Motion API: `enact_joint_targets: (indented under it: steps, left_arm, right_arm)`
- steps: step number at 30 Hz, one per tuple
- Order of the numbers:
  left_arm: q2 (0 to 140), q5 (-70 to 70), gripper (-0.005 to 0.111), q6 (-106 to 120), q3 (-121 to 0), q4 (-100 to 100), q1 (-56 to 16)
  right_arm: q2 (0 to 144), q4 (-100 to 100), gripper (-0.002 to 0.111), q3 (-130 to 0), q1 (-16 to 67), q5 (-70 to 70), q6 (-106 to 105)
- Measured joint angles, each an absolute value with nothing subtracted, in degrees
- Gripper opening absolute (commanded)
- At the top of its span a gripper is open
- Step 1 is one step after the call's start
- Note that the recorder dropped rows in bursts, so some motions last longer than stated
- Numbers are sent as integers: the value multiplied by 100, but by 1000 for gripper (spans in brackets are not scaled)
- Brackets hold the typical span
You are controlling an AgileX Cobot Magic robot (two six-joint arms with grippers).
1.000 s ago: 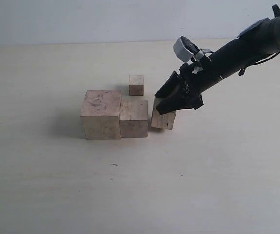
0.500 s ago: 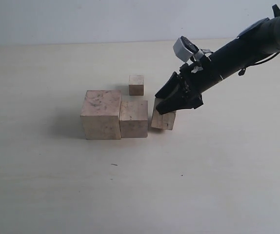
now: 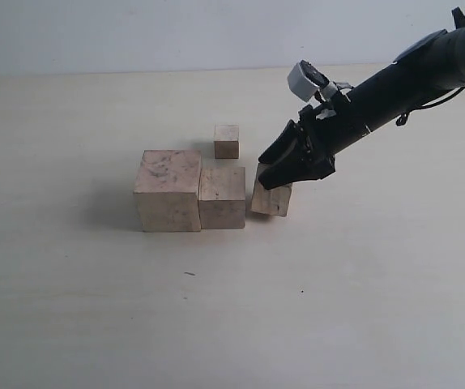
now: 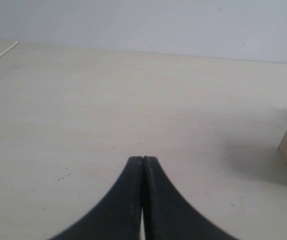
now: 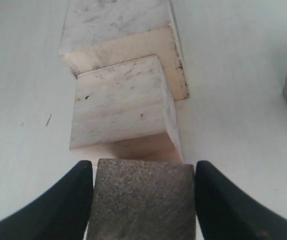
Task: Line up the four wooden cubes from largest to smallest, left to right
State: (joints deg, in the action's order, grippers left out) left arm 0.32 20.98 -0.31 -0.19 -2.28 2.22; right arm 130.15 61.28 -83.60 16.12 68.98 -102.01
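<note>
Reaching down from the right, right claw clamping third-largest cube, left claw closed.

— Where's your claw?
— Right of the frame's centre. My right claw pinches the top of the third cube.
— And the others?
— The largest cube and second cube touch, just left of it. The smallest cube sits alone, higher up.
</note>
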Motion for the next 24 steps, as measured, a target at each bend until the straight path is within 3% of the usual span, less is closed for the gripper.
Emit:
enact_joint_targets:
  steps: [24]
  left_arm:
    - [32, 2098, 0, -31, -19, -228, 222]
  right_arm:
    - [13088, 5962, 51, -8360, 1732, 6869, -10437]
